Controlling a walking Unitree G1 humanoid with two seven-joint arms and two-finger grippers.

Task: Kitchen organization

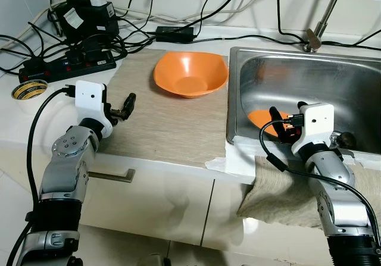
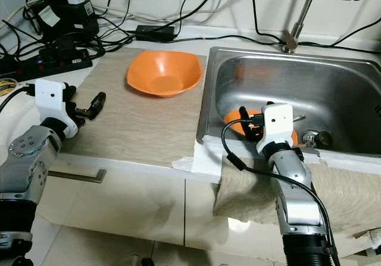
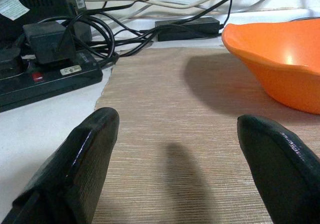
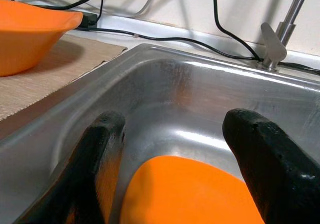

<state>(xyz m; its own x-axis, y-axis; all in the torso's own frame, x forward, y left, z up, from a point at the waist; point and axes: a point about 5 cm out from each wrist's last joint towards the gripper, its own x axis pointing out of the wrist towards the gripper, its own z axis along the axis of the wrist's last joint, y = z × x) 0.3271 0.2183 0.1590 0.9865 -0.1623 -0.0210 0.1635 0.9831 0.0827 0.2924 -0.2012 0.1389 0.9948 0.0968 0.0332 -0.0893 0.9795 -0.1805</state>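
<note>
An orange bowl (image 1: pixel 190 74) stands on the beige mat (image 1: pixel 161 123) left of the steel sink (image 1: pixel 309 69). A second orange dish (image 4: pixel 190 194) lies on the sink's floor near the front wall. My left gripper (image 1: pixel 126 107) hovers open over the mat's left edge, well short of the bowl (image 3: pixel 280 63), with nothing between its fingers (image 3: pixel 80 169). My right gripper (image 1: pixel 286 122) is open over the sink, well above the orange dish (image 1: pixel 265 120), its fingers (image 4: pixel 260 159) level.
A black power strip (image 1: pixel 65 66), adapters and tangled cables crowd the counter's back left. A roll of tape (image 1: pixel 29 89) lies at the left edge. The tap (image 1: pixel 324 16) rises behind the sink. A grey cloth (image 1: pixel 280 194) hangs over the counter front. A dark round object (image 1: pixel 346 140) sits in the sink.
</note>
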